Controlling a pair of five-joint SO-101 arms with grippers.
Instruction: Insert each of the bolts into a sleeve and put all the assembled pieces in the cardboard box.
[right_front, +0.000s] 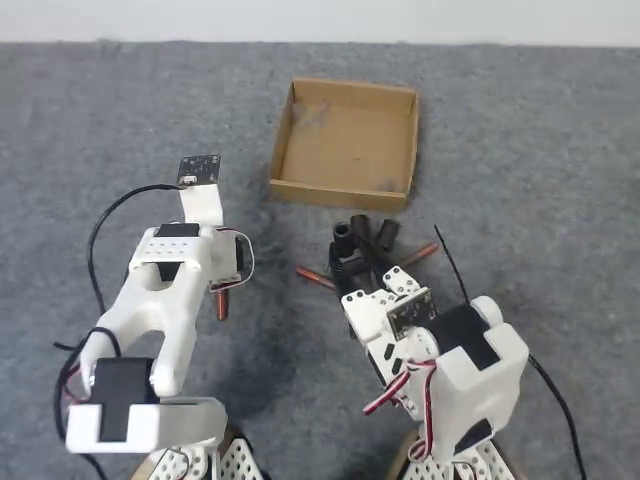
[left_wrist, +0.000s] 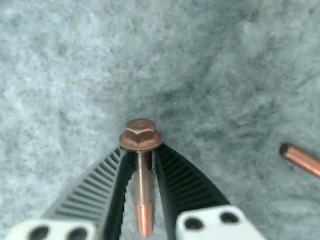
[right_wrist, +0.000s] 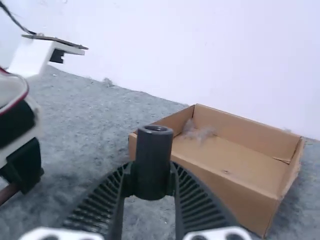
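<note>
bolt in left, sleeve in right

at left of the high view, your left gripper (left_wrist: 141, 150) is clenched on a bolt (left_wrist: 140, 136), pinched just under its head. at centre, loose bolts (right_front: 315, 277) and sleeves (right_front: 378, 236) lie below the box (right_front: 340, 190). your right gripper (right_wrist: 150, 172) grasps an upright sleeve (right_wrist: 152, 150).

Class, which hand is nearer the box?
Right. The right hand, gripping a sleeve, is just short of the box; the left hand, gripping a bolt, is farther off.
</note>
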